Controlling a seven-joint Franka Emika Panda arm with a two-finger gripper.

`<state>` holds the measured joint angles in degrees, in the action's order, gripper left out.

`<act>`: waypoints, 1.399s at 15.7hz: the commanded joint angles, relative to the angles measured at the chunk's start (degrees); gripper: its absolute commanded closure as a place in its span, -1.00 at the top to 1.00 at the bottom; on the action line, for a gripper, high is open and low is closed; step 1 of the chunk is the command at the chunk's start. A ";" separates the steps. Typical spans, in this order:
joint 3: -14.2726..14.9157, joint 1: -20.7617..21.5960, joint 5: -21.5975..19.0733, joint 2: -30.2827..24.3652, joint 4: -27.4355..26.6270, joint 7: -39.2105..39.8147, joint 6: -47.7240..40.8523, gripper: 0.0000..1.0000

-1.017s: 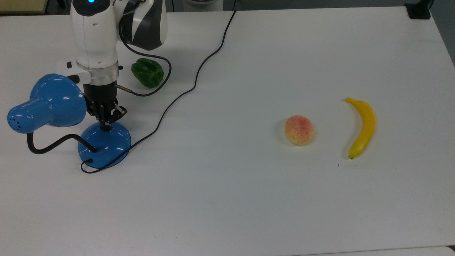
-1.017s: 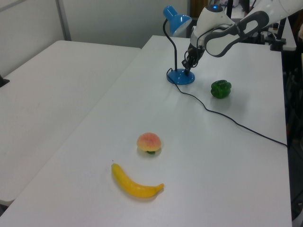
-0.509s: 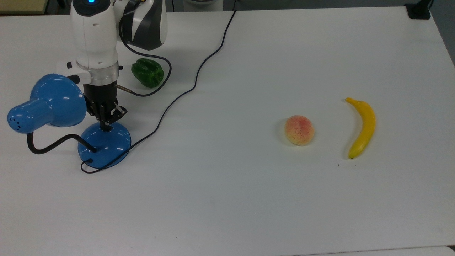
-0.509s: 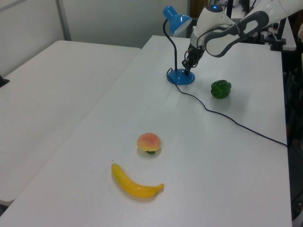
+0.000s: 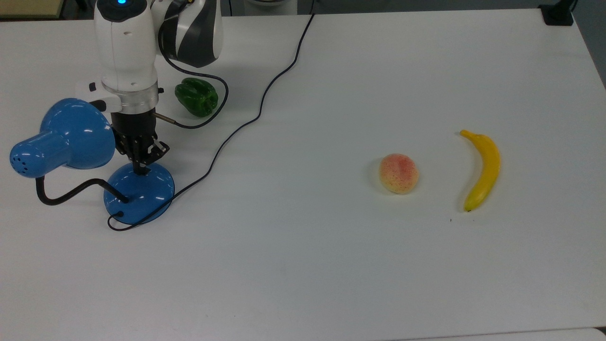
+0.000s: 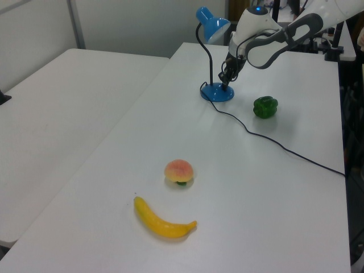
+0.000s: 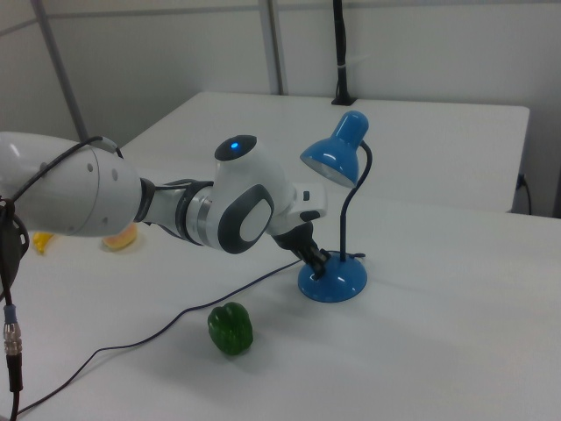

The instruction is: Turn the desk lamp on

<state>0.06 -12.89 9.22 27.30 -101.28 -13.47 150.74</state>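
The gripper (image 5: pixel 140 169) is pressing down on the desk lamp (image 5: pixel 138 192) base, fingers pinched together and holding nothing. The lamp is sitting just beside the green pepper (image 5: pixel 196 97). I'd be pushing straight down on the switch so the base isn't sliding.

A white table (image 5: pixel 331 265) carries everything. On it stand the desk lamp (image 5: pixel 139 192) at the top view's left, its black cord (image 5: pixel 246 121) trailing across the surface, and a green pepper (image 5: pixel 196 97) near it. A peach (image 5: pixel 398 173) and a banana (image 5: pixel 482 169) lie just beside each other, well apart toward the top view's right.
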 commanded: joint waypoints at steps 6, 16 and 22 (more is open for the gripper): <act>0.03 -0.12 0.88 1.70 0.03 0.99 2.98 -1.00; -0.59 0.58 0.79 -4.62 -1.55 0.99 -11.84 -1.00; -0.68 5.06 0.79 -11.64 -2.43 2.74 -27.14 -1.00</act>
<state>-0.73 -10.79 9.33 21.35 -101.29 -12.90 130.39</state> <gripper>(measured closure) 0.991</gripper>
